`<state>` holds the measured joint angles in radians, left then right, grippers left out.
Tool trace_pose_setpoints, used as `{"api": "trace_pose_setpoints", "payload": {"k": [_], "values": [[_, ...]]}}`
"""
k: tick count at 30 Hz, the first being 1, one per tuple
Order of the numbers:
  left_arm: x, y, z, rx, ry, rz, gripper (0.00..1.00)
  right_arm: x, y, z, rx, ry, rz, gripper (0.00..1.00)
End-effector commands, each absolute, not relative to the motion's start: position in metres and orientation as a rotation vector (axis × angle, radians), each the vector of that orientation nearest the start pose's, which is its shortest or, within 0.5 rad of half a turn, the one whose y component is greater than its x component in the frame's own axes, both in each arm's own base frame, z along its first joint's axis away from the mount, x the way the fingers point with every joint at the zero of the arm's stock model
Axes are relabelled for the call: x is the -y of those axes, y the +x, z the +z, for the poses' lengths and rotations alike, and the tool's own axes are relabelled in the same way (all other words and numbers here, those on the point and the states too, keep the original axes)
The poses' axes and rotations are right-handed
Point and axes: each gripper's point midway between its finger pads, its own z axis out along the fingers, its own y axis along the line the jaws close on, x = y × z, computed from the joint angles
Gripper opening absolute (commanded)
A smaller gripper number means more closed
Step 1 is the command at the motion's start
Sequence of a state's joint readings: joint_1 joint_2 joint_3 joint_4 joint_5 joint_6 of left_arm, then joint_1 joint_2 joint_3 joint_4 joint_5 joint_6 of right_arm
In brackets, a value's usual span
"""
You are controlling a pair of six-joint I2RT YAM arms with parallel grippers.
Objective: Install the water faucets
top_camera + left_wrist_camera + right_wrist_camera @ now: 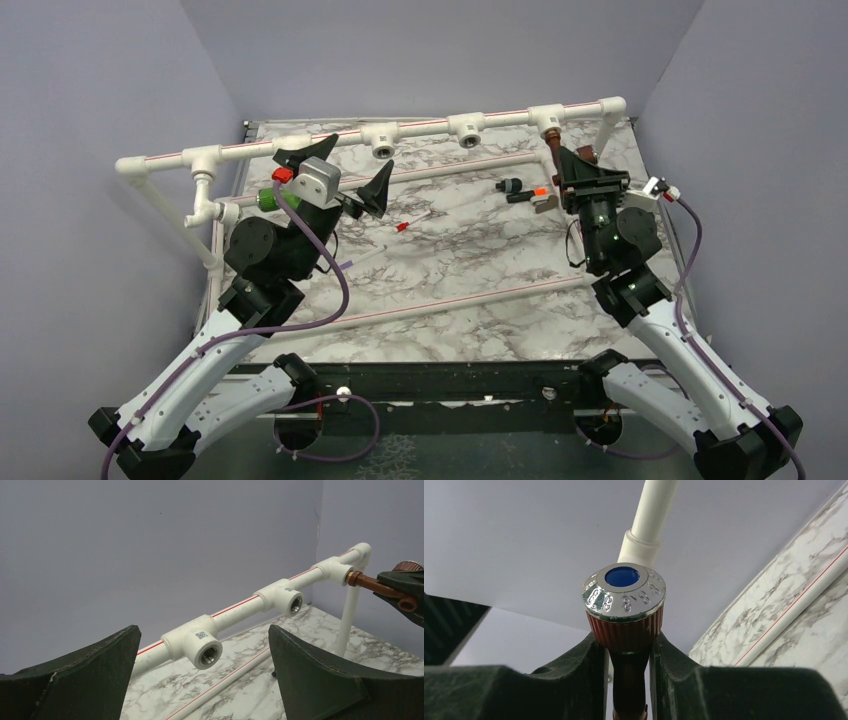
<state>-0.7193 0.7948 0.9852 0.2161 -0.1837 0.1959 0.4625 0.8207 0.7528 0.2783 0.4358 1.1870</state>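
The copper-coloured faucet [553,143] has its stem at the rightmost T-fitting [547,117] of the white pipe frame. My right gripper [572,165] is shut on it. In the right wrist view the jaws [626,647] clamp its body under the ribbed red knob [624,602] with a chrome cap. It also shows in the left wrist view [370,584]. The green faucet [267,197] sticks out of a white fitting [228,212] at the frame's left end. My left gripper [340,172] is open and empty above it, facing a bare T-fitting [200,646] between its fingers [90,680].
Two more bare T-fittings [383,138] [468,128] sit on the top pipe. A small black piece with an orange tip [525,190] and a thin red-tipped stick [405,227] lie on the marble board. A low frame pipe [450,300] crosses the front.
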Motion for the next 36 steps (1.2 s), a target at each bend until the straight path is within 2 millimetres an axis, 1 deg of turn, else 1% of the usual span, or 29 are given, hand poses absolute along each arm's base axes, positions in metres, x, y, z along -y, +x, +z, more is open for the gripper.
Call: {"api": "trace_pose_setpoints", "payload": {"k": [1,4,8,11,12,15,16,17,21,24,29,33,36], "values": [[0.167,0.257,0.471,-1.102,0.346,-0.345,0.99,-0.126,0.309,0.393,-1.154,1.026,1.306,0.0],[0.168,0.258,0.469,-1.105,0.349,-0.342,0.99,-0.125,0.31,0.386,-1.157,1.118,1.333,0.0],[0.169,0.259,0.468,-1.108,0.35,-0.343,0.99,-0.117,0.309,0.381,-1.138,1.199,1.327,0.01],[0.169,0.259,0.467,-1.109,0.351,-0.344,0.99,-0.113,0.308,0.382,-1.153,1.238,1.305,0.01],[0.17,0.26,0.467,-1.111,0.352,-0.346,0.99,-0.113,0.308,0.378,-1.174,1.25,1.282,0.0],[0.17,0.26,0.467,-1.112,0.352,-0.346,0.99,-0.112,0.307,0.378,-1.19,1.251,1.26,0.01],[0.17,0.26,0.466,-1.112,0.353,-0.344,0.99,-0.111,0.307,0.377,-1.196,1.246,1.25,0.03],[0.17,0.26,0.467,-1.112,0.351,-0.344,0.99,-0.111,0.307,0.376,-1.202,1.248,1.245,0.08],[0.17,0.261,0.466,-1.114,0.353,-0.34,0.99,-0.107,0.305,0.372,-1.212,1.256,1.211,0.32],[0.17,0.261,0.465,-1.116,0.352,-0.339,0.99,-0.105,0.303,0.373,-1.215,1.245,1.191,0.46],[0.169,0.26,0.467,-1.111,0.35,-0.338,0.99,-0.103,0.301,0.379,-1.235,1.204,1.157,0.65],[0.169,0.26,0.466,-1.111,0.35,-0.337,0.99,-0.103,0.295,0.383,-1.286,1.115,1.096,0.75],[0.169,0.261,0.466,-1.113,0.351,-0.339,0.99,-0.1,0.289,0.384,-1.312,1.087,1.058,0.8]]}}
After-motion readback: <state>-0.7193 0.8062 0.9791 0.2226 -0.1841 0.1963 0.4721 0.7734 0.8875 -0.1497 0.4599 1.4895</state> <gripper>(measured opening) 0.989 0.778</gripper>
